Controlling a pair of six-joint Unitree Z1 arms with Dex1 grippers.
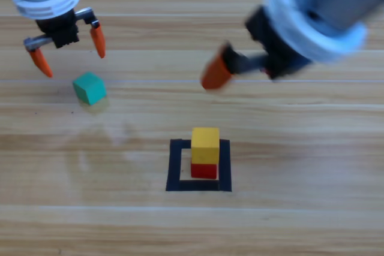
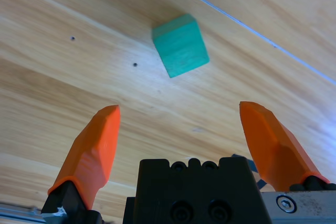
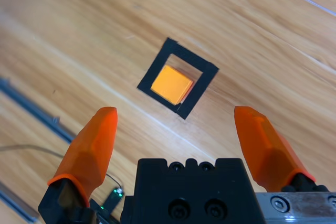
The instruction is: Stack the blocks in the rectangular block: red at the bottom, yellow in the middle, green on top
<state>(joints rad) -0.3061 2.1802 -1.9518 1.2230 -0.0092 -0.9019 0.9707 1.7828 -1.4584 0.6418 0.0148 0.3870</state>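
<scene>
Looking down from the high view, I have the red cube (image 1: 204, 171) sitting inside the black tape square (image 1: 175, 166) with the yellow cube (image 1: 205, 145) resting squarely on top of it, so two of the three layers are in place. What remains is the green cube (image 1: 89, 87), which lies alone on the bare tabletop (image 1: 300, 220) well to the left of the stack, turned at an angle to the wood grain. My left end effector (image 1: 68, 50) hangs just above and behind it with its jaws spread wide and nothing between them; in the left wrist view the green cube sits ahead of the fingertips, roughly centred and not yet between them. My right end effector (image 3: 176, 142) is up over the stack, jaws also wide and empty, with the yellow top and the tape outline showing below it in its wrist view. I judge the step in hand to be the pick of the green cube. The next move calls for me to bring the left end effector forward and down, turn the wrist to match the cube's skewed faces, and close on it.
</scene>
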